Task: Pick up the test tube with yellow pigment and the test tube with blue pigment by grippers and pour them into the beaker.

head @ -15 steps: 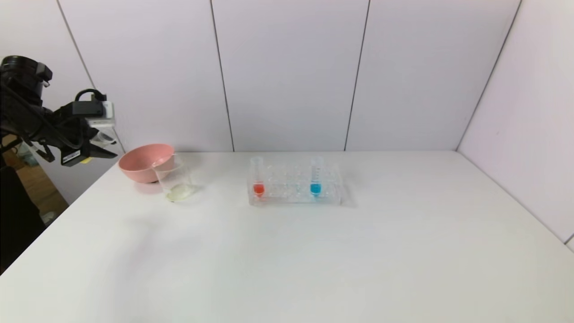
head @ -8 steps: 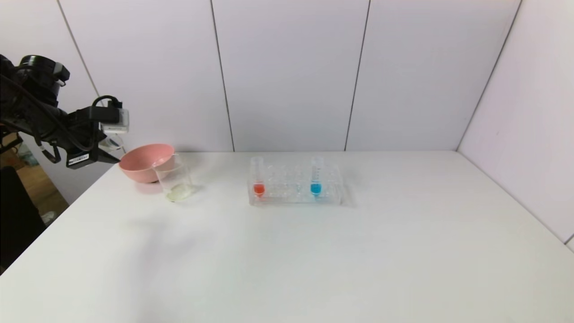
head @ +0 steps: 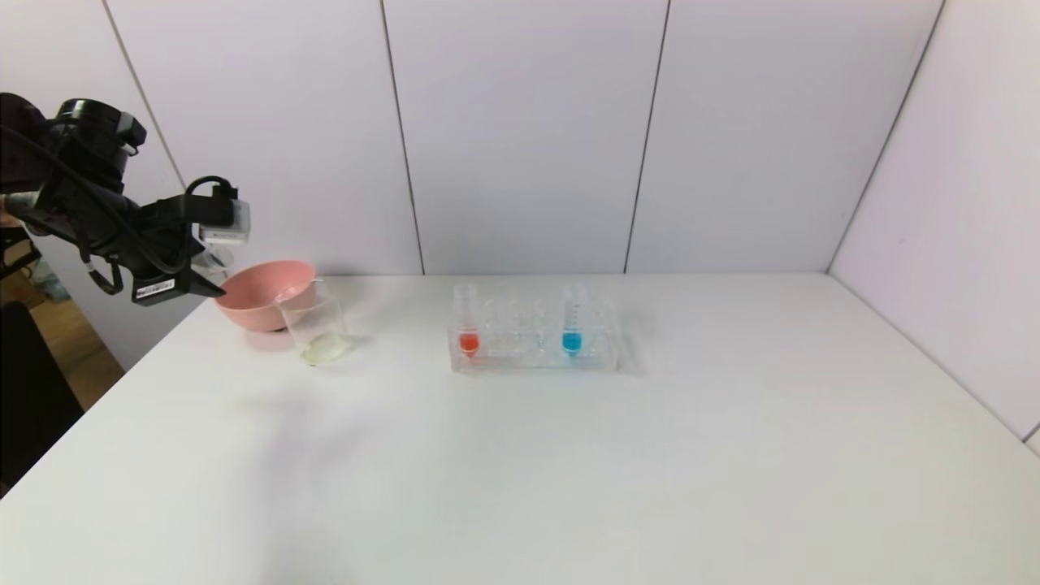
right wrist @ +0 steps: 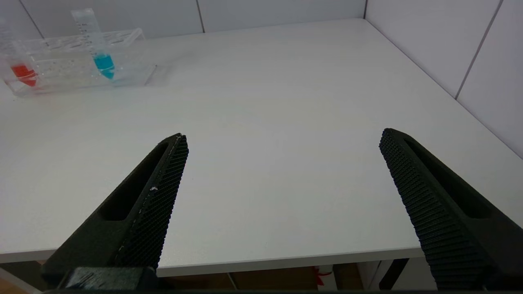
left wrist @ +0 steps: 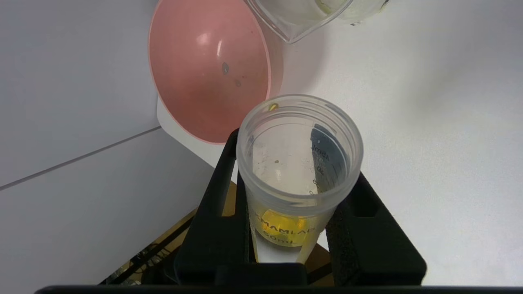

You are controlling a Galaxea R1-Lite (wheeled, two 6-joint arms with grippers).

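The test tube with yellow pigment (left wrist: 299, 163) sits clamped between the two black fingers (left wrist: 220, 212) of the left gripper (head: 195, 272), its open mouth facing out and only a little yellow left low inside. That gripper hangs in the air past the table's left edge, just beside the pink bowl (head: 262, 294). The beaker (head: 315, 322) stands on the white table (head: 569, 455) touching the bowl's front, with a pale yellowish pool at its bottom. Well to the right, the test tube with blue pigment (head: 573, 318) stands upright in the clear tube rack (head: 534, 336), a red-orange tube (head: 467, 320) at the rack's other end. The right gripper (right wrist: 282, 143) hovers over the table's near edge, fingers spread wide, holding nothing.
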